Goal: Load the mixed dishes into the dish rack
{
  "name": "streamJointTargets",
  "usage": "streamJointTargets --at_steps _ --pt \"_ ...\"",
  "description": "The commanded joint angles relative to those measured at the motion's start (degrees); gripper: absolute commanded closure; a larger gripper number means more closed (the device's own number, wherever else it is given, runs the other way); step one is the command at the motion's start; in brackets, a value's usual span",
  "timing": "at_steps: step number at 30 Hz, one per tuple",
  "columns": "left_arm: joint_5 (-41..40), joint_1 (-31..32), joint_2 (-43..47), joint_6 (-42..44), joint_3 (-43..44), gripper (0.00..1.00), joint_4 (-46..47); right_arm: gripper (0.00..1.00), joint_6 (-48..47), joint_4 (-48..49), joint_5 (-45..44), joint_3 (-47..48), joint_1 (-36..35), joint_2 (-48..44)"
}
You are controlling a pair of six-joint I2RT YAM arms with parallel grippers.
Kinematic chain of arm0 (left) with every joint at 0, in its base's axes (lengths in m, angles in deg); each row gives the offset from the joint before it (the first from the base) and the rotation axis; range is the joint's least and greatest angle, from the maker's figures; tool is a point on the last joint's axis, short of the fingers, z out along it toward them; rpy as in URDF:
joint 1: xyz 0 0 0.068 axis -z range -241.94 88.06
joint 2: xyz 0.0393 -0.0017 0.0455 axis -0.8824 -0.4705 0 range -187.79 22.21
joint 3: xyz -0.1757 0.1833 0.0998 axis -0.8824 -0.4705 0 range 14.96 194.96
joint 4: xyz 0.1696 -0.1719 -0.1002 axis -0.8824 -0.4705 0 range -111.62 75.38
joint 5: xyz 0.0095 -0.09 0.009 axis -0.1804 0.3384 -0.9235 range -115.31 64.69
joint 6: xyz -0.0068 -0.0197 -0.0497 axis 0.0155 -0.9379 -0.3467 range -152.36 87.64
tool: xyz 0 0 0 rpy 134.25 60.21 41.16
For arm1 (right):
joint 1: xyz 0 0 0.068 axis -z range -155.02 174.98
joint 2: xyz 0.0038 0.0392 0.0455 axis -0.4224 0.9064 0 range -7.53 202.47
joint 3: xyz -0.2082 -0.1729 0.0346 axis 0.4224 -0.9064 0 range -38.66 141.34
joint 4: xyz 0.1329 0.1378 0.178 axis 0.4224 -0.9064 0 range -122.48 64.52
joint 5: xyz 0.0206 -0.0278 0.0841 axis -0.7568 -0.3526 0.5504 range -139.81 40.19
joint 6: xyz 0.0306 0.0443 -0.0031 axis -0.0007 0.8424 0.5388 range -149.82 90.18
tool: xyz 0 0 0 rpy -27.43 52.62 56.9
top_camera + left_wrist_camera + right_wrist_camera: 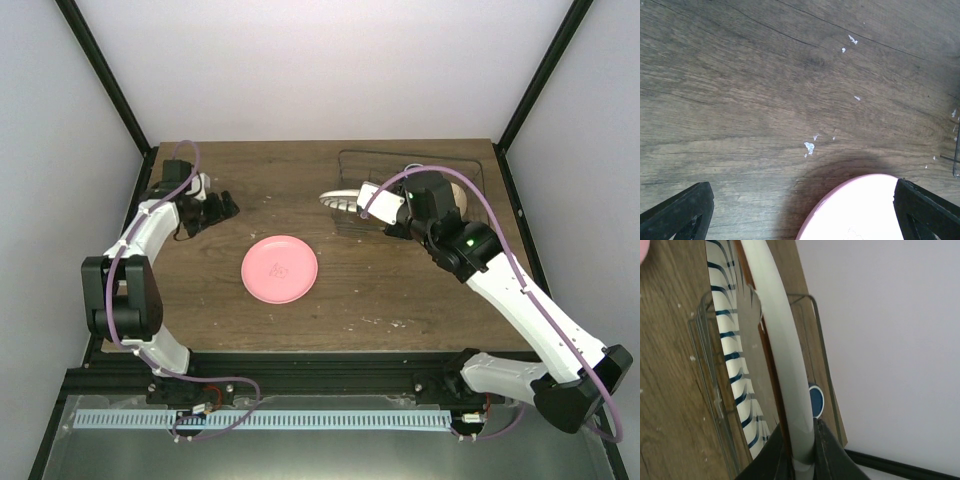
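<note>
The pink plate (280, 269) lies flat mid-table; its far edge shows in the left wrist view (860, 210). My left gripper (226, 205) is open and empty at the back left, away from the plate, its fingers (680, 212) wide apart. My right gripper (372, 212) is shut on the rim of the white striped plate (340, 200), held on edge at the left end of the dish rack (400, 153). In the right wrist view the pale rim (785, 340) runs up from my gripper (801, 450), with stripes on its left. A dark blue mug (815, 400) sits in the rack.
A tan round dish (460, 195) shows in the rack's right part, mostly hidden behind my right arm. The rack's see-through wall (705, 360) stands close to the held plate. Black frame posts stand at both back corners of the table.
</note>
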Motion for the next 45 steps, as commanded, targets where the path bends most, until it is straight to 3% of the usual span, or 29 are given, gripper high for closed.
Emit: streamJointTargets --at_steps 1,18,34,45 --pt "0.83 -0.27 -2.06 0.32 2.24 0.00 0.65 0.99 -1.71 4.40 -4.25 0.00 0.95 -1.28" --pt "0.92 -0.24 -6.63 0.64 6.79 0.00 -0.38 0.99 -9.30 17.39 -12.18 -5.73 6.72 3.29" --pt "1.56 -0.25 -9.36 -0.31 9.27 0.00 -0.40 0.99 -10.31 12.44 -5.94 4.03 7.69 5.84" --pt "1.66 -0.24 -9.57 -0.42 9.31 0.00 -0.37 0.99 -13.41 16.81 -8.63 1.86 8.12 6.08"
